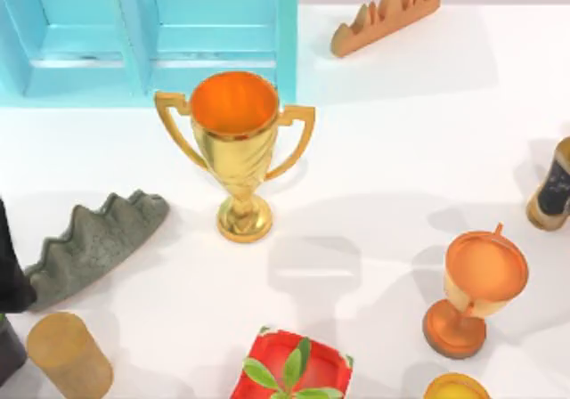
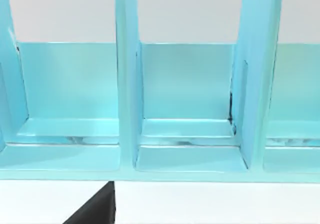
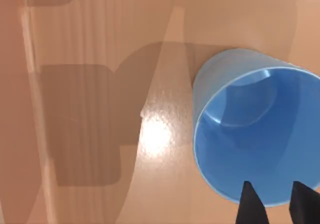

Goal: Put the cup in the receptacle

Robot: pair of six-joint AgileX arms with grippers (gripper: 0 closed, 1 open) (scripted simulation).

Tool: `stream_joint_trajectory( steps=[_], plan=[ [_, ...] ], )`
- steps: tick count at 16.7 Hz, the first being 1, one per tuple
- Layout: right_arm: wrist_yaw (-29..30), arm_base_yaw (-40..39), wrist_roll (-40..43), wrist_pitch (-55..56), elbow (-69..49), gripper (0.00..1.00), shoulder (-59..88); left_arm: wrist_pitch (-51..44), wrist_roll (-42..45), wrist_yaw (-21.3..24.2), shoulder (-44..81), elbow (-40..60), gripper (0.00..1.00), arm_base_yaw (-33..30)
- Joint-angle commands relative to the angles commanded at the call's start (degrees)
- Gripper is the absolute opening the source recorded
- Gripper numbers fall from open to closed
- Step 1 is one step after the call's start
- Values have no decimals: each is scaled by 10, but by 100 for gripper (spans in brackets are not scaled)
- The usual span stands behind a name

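The blue cup (image 3: 255, 134) is showing in the right wrist view, its open mouth turned toward the camera and a tan, glossy surface (image 3: 100, 109) spreading behind it. The right gripper (image 3: 276, 204) is sitting at the cup's rim, with two dark fingertips (image 3: 250, 206) reaching onto the near edge. They are standing a little apart, and they seem to be side by side over the near rim of the cup, though I cannot tell whether they are actually pinching it. Where this cup is sitting relative to the table is not something these views settle.

In the top view, a gold trophy (image 1: 235, 154) with two handles is standing upright near the middle of the white table (image 1: 401, 150). Behind it, at the far left, a light blue rack (image 1: 151, 34) with upright dividers is lying against the edge. A grey ridged piece (image 1: 93, 239) is resting on the left side, a tan cylinder (image 1: 69, 354) near the front left corner, an orange ridged piece (image 1: 387, 16) at the back just right of centre, and an orange-topped goblet (image 1: 472, 292) at the right front. A red box (image 1: 294, 368) with green leaves is sitting at the front edge.

The left arm (image 1: 11, 270) is waiting at the left edge, and its wrist view is facing the rack's compartments; I cannot tell how its jaws are set.
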State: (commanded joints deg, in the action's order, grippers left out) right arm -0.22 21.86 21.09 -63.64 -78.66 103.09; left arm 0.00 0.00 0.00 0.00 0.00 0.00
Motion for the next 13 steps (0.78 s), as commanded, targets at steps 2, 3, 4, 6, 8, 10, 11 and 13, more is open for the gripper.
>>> stream_joint_trajectory(
  steps=[2,3,4,6,8,10,11,13],
  plan=[
    [0,0,0,0,0,60,0,0,0,0,0,0,100,0],
    [0,0,0,0,0,68,0,0,0,0,0,0,100,0],
    [0,0,0,0,0,75,0,0,0,0,0,0,100,0],
    [0,0,0,0,0,90,0,0,0,0,0,0,100,0],
    [0,0,0,0,0,100,0,0,0,0,0,0,100,0],
    [0,0,0,0,0,100,0,0,0,0,0,0,100,0],
    [0,0,0,0,0,100,0,0,0,0,0,0,100,0],
    [0,0,0,0,0,100,0,0,0,0,0,0,100,0]
  ],
)
